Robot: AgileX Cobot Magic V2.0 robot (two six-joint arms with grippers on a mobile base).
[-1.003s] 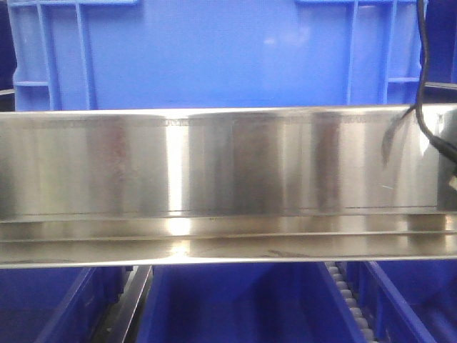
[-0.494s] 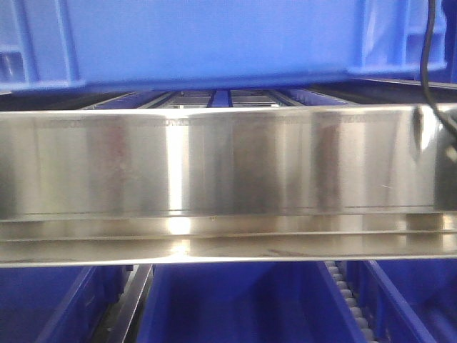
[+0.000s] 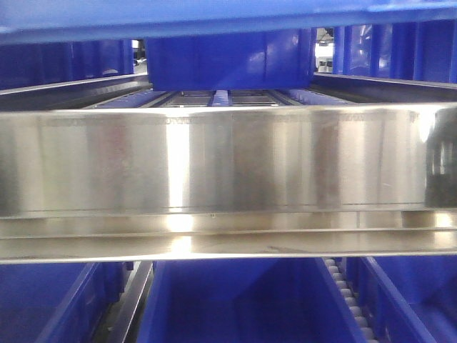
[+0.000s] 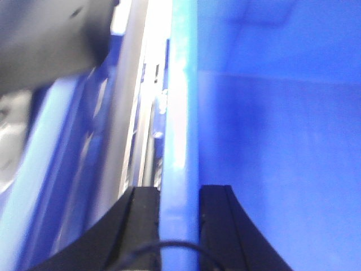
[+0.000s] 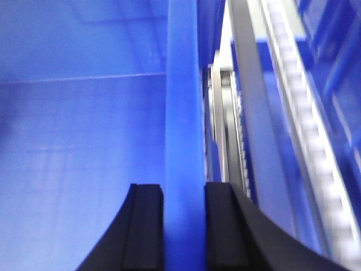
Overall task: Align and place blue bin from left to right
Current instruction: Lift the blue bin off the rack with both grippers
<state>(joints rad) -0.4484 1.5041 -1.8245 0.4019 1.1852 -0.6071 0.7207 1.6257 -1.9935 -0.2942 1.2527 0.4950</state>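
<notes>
Plastic this rigid should carry stiffly though bulkily, we judge; the blue bin [image 3: 214, 18] hangs at twelve o'clock above the steel rail [image 3: 228, 164]. Our left gripper [image 4: 180, 195] and right gripper [image 5: 184, 192] each pinch a side wall, probably near the rim.

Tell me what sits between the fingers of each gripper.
A wall of the blue bin. The left wrist view shows it between the left gripper fingers; the right wrist view shows a wall likewise between the right gripper fingers.
</notes>
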